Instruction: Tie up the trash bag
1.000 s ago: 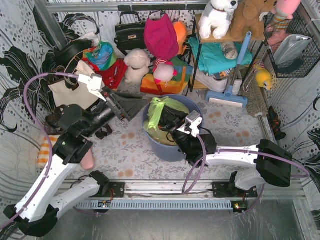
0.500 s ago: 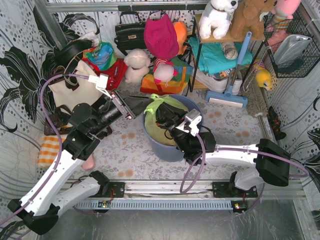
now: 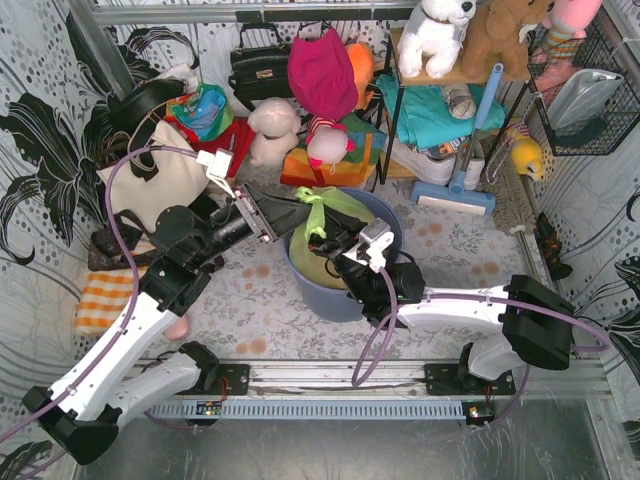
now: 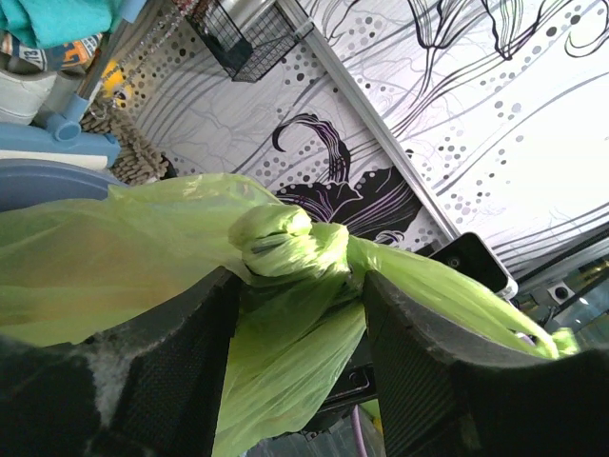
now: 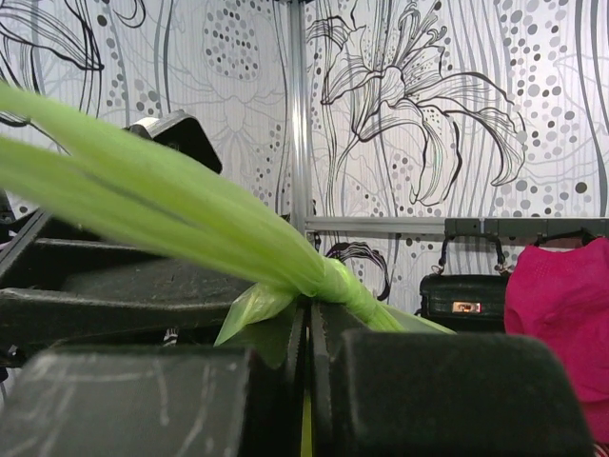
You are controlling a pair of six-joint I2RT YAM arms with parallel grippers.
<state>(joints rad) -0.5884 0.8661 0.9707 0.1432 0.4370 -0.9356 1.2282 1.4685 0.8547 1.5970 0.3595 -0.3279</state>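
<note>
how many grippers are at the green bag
2: right fingers shut on a trash bag handle strip; left fingers open either side of its knot.

Lab cell staged as home: flowered wall panels on metal frame, plush toys, handbag, mounting rail.

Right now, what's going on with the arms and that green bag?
Two robot arms are tying a lime-green trash bag that sits in a blue-grey bin. The right gripper is shut on a handle strip, drawn taut. The left gripper is open, its fingers either side of a knot already formed in the handles.
</note>
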